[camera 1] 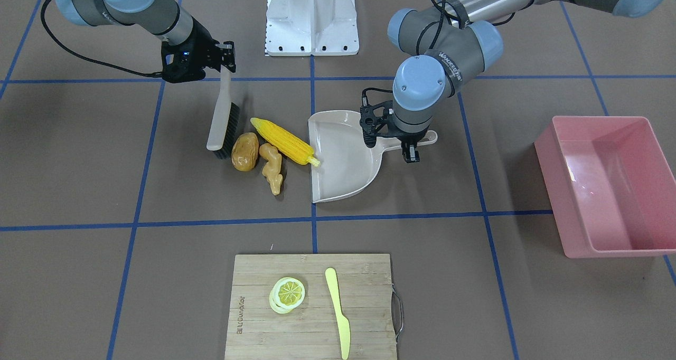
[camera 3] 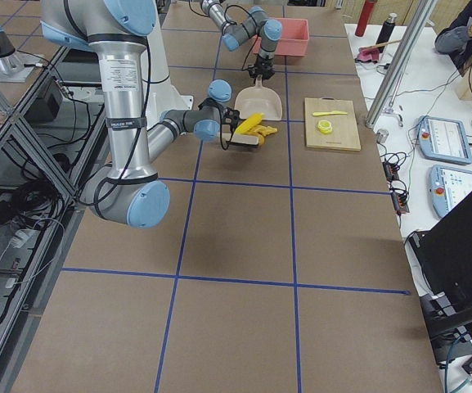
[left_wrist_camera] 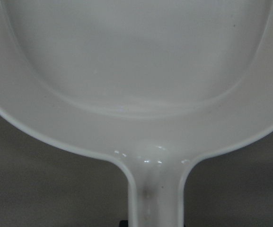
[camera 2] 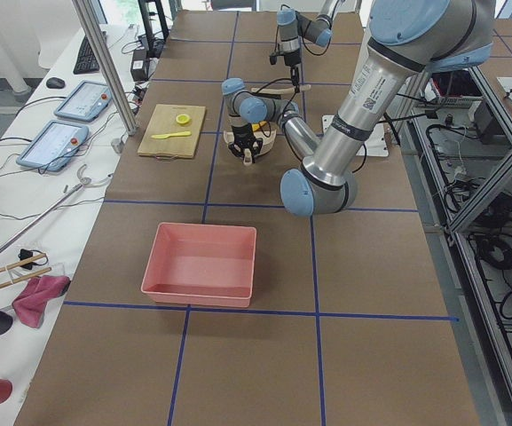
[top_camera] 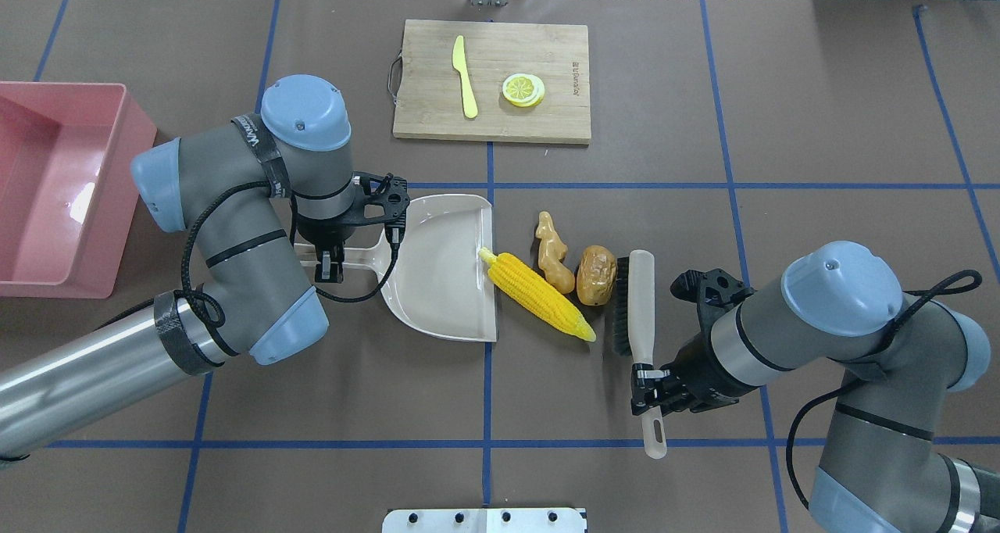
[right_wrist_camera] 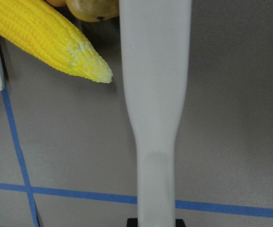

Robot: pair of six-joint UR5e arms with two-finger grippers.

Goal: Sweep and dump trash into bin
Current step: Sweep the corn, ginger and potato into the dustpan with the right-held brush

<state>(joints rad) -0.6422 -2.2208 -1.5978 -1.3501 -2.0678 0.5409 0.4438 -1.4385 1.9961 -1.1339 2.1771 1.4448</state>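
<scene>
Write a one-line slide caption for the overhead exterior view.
Right gripper holds brush beside potato, ginger and corn; left gripper holds dustpan, lip at the corn's end; pink bin at left.

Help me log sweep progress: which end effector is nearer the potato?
Right. The right end effector holds the brush beside the potato; the left end effector grips the dustpan by its handle, beyond the corn.

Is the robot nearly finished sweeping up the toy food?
Not yet. Done: the right pincer grips the brush and the left pincer grips the dustpan. In hand: the brush sits right beside the potato, with the ginger and corn ahead; only the corn's end reaches the pan's lip. Left: sweep all three in, then tip them into the empty pink bin.
</scene>
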